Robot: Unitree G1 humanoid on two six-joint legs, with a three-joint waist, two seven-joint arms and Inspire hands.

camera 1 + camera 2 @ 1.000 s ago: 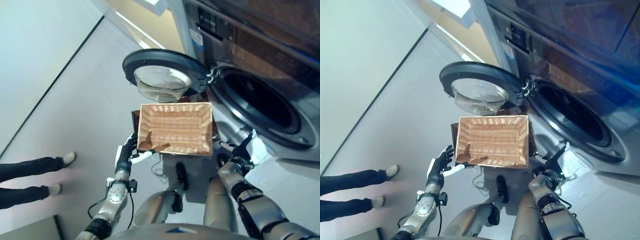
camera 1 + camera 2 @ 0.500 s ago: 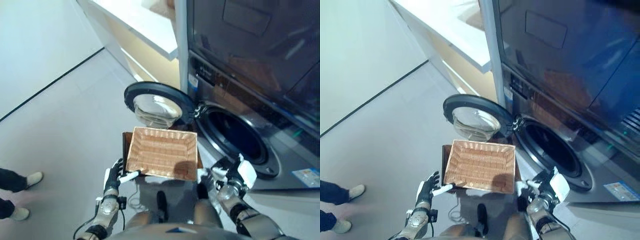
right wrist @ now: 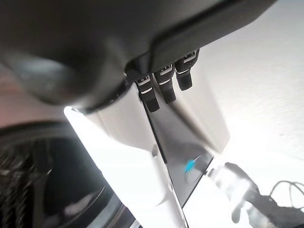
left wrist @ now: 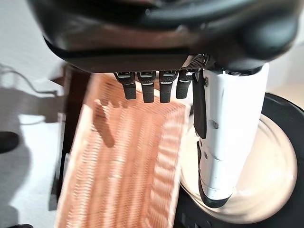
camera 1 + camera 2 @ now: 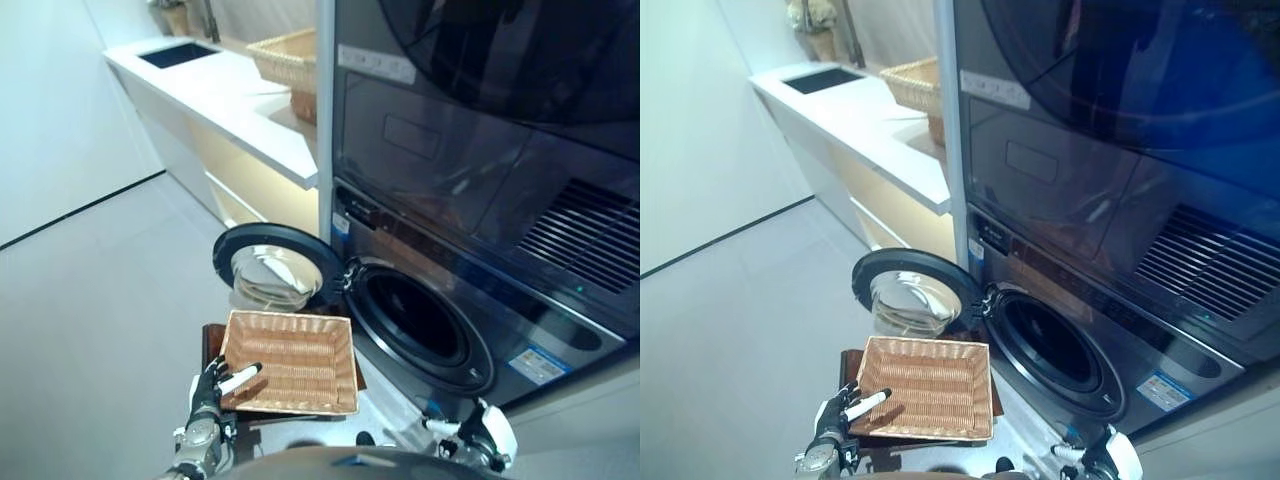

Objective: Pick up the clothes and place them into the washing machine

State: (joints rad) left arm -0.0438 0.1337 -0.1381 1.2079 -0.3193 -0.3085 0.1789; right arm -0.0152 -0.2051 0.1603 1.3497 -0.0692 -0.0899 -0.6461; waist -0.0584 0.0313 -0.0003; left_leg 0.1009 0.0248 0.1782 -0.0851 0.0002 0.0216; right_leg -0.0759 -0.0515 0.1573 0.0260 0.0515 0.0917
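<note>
1. While no clothes can be made out anywhere, the wicker basket (image 5: pixel 289 362) shows only its bare woven floor and sits on a dark stand (image 5: pixel 213 343) just in front of the washing machine (image 5: pixel 470 300).
2. Its far edge lies just below the round glass door (image 5: pixel 272 275), which is swung wide open to the left of the dark drum opening (image 5: pixel 412 319).
3. At the basket's near left corner the left hand (image 5: pixel 215 382) hangs with its fingers straight and relaxed, holding nothing; its white-covered thumb (image 4: pixel 227 142) reaches over the basket's rim.
4. At the lower right, below the drum opening, the right hand (image 5: pixel 482 434) shows; in its wrist view the fingers (image 3: pixel 163 85) hang short and straight beside the white thumb, holding nothing.
5. Further left, beside the machine, a white tabletop (image 5: pixel 230 95) carries a second wicker basket (image 5: pixel 292 58) at its edge nearest the machine and a dark sink (image 5: pixel 178 55) near its far end.
6. Pale grey floor (image 5: pixel 90 300) spreads out to the left of the stand.
</note>
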